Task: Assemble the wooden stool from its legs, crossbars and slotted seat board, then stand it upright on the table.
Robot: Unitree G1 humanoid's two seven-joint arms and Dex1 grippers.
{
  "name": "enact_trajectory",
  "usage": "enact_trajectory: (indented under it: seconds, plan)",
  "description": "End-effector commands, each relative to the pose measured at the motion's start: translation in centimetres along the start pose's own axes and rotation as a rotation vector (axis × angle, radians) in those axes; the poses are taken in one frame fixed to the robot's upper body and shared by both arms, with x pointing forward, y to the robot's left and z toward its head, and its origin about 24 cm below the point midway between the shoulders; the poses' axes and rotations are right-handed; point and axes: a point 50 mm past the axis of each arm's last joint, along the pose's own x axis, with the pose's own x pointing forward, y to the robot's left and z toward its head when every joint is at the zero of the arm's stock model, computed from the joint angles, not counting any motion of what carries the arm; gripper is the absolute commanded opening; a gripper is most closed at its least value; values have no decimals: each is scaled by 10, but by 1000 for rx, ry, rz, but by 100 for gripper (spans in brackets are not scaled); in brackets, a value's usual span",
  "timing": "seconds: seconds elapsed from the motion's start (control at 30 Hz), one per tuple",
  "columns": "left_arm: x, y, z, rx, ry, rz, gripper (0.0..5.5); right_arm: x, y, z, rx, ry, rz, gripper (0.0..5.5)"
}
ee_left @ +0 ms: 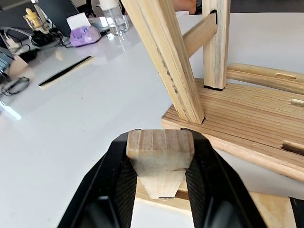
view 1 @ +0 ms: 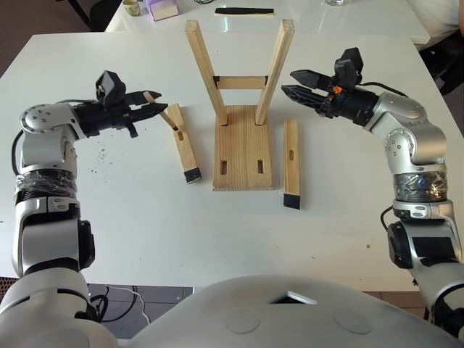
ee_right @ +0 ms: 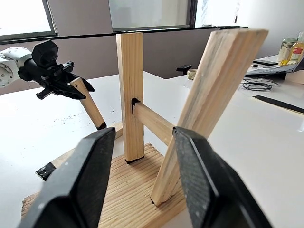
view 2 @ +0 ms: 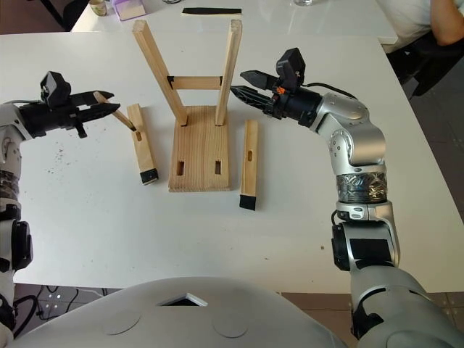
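1. Left eye view, frame centre: seat board (view 1: 243, 156) flat on white table (view 1: 145, 232), two empty slots (view 1: 224, 167) toward lower edge.
2. Upper centre: left standing leg (view 1: 206, 69) and right standing leg (view 1: 275, 69) set in board's far slots, splayed apart toward top of frame, joined by fitted crossbar (view 1: 241, 83).
3. Left of board: left loose leg (view 1: 185, 148) flat on table, black tip toward lower edge, slot in upper half.
4. Right of board: right loose leg (view 1: 291, 163) flat, just beside board's edge, black tip toward lower edge.
5. Left of frame, mid-height: left gripper (view 1: 152, 104) clamped on held crossbar (view 1: 168, 118). Crossbar tilted, lower end down at left loose leg's slot. Seated or only touching: cannot tell.
6. Left wrist view, lower centre: black fingers (ee_left: 116, 175) pressed on both sides of held crossbar's end, seat board and both standing legs beyond.
7. Upper right of left eye view: right gripper (view 1: 290, 82) part open, holding nothing, tips just beside right standing leg. Contact: cannot tell.
8. Right wrist view, lower frame: two part-open fingers (ee_right: 83, 180), standing legs and fitted crossbar seen past them. Upper left: left gripper with held crossbar slanting down.
9. Top edge of left eye view: black strip (view 1: 244, 11), purple box (view 1: 161, 7).
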Motion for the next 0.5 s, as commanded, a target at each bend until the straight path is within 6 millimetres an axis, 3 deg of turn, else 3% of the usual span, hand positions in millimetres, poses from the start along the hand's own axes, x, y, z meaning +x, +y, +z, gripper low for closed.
enact_trajectory:
  seconds: [0.03,0.3,0.5]
  plan:
    - [1,-2,-1,12,15,-31,130,-2,-2,3,-17,-4,-20,222]
    - [8,-11,10,39,5,-95,130,-3,0,0,-5,-3,-26,222]
    - [2,-19,-8,29,101,-127,130,-3,1,-2,5,-8,-29,222]
